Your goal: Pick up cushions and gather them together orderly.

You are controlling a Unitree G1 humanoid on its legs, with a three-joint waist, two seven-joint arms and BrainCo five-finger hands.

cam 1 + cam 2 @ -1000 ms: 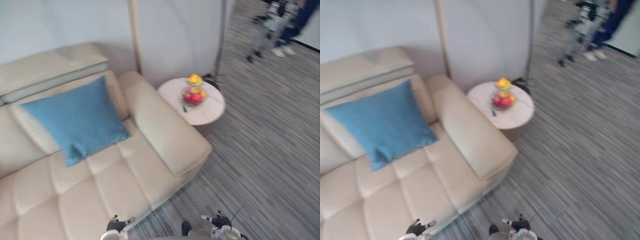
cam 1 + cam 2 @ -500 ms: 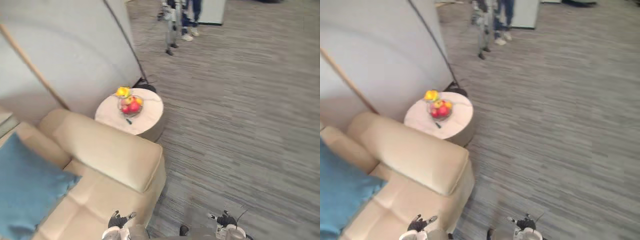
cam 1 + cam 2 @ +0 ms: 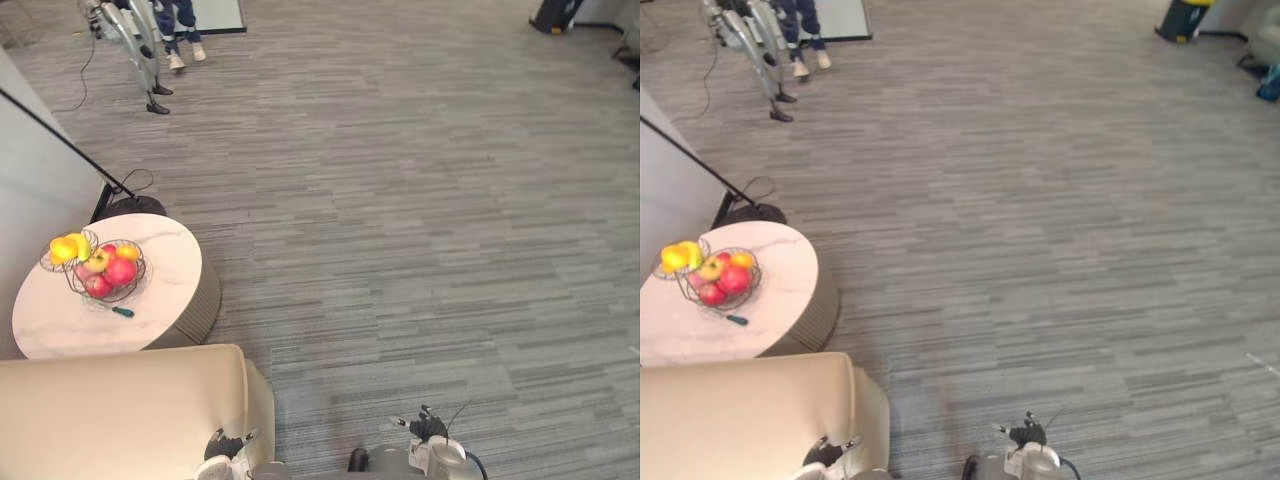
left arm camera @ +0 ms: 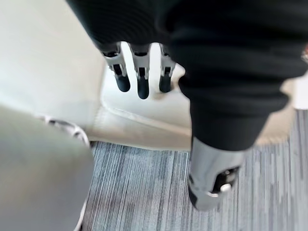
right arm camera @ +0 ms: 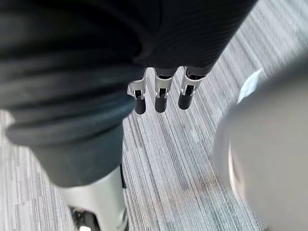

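2 hands hang low at the bottom edge of the head views. The left hand (image 3: pixel 228 446) sits just beside the front corner of the sofa armrest (image 3: pixel 120 410). In the left wrist view its fingers (image 4: pixel 143 86) point straight down in a row, relaxed and empty, above the cream upholstery and apart from it. The right hand (image 3: pixel 428 428) hangs over the carpet (image 3: pixel 400 200), well apart from the sofa. Its fingers (image 5: pixel 160 100) are likewise straight, with nothing between them.

Materials and shapes:
- Sofa armrest: cream, smooth, leather-like, with a rounded block form and a stitched seam along the lower edge.
- Carpet: grey, with fine striped pile.
- Side table (image 3: pixel 60 325): round, with a white marble-like top and a drum-shaped base, standing just behind the armrest.
- Fruit bowl (image 3: pixel 105 272): open wire, holding red and yellow fruit, standing on the table top.
- Small teal-handled item (image 3: pixel 122 312): lying on the table top beside the bowl.

1 person's legs (image 3: pixel 185 25), in blue trousers and white shoes, stand at the far left of the carpet.
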